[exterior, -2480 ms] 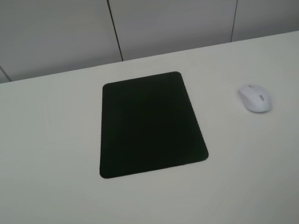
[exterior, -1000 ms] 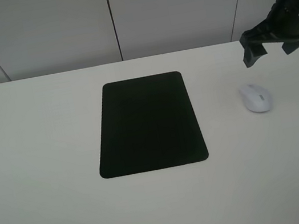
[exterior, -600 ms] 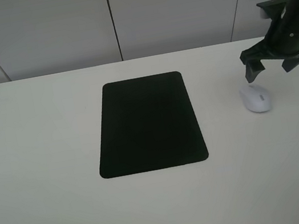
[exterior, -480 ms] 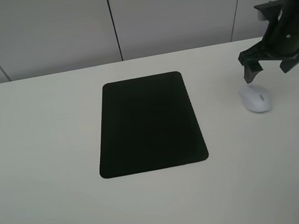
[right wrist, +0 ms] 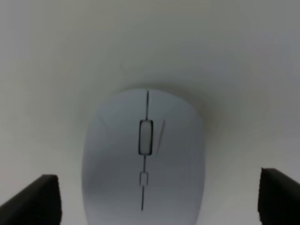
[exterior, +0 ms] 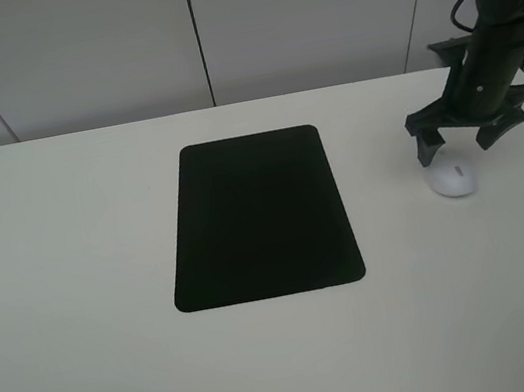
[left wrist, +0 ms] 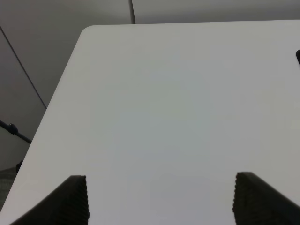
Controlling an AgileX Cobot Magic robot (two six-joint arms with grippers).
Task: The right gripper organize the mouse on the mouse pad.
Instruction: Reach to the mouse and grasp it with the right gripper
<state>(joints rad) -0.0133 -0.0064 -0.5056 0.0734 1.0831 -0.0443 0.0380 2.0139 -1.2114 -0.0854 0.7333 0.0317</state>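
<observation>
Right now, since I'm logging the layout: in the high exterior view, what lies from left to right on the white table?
Flat matte black rectangular mouse pad → small white oval mouse. The black claw-fingered right gripper overlaps the mouse, so it is left out of the order.

On my high feed the mouse pad (exterior: pixel 259 217) is plain matte black, unprinted, on a plain off-white table (exterior: pixel 76 290). At the right of the frame the mouse (exterior: pixel 451 180) is white; my right wrist feed shows its grey scroll wheel (right wrist: pixel 146 137) on a thin dark seam. The right gripper (exterior: pixel 456 143) is black, and the left gripper (left wrist: pixel 164 199) is dark grey with ribbed edges. The wall (exterior: pixel 65 58) is pale grey with dark seams.
</observation>
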